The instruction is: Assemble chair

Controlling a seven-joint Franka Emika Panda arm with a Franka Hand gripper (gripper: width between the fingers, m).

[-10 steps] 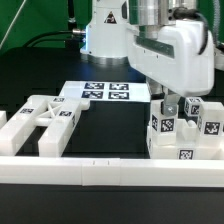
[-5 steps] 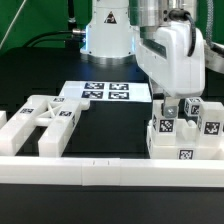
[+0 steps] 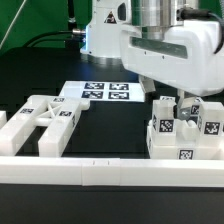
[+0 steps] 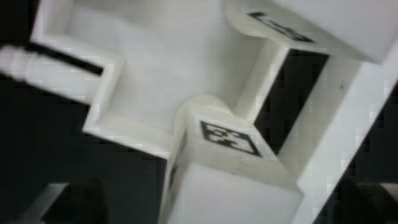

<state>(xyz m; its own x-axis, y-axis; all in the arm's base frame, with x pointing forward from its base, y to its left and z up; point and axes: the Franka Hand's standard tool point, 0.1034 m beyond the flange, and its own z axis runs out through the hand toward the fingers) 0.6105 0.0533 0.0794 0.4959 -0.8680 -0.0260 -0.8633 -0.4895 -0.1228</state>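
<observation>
Two white chair parts sit on the black table (image 3: 110,135). The X-braced frame (image 3: 45,115) lies on the exterior view's left, just behind the long white rail (image 3: 100,171). The seat block (image 3: 180,143) is on the exterior view's right, with tagged leg bars (image 3: 210,122) standing upright. The claw (image 3: 186,104) hangs just above that block, near the bars. It is wide open. The marker board (image 3: 103,92) lies flat farther back.
</observation>
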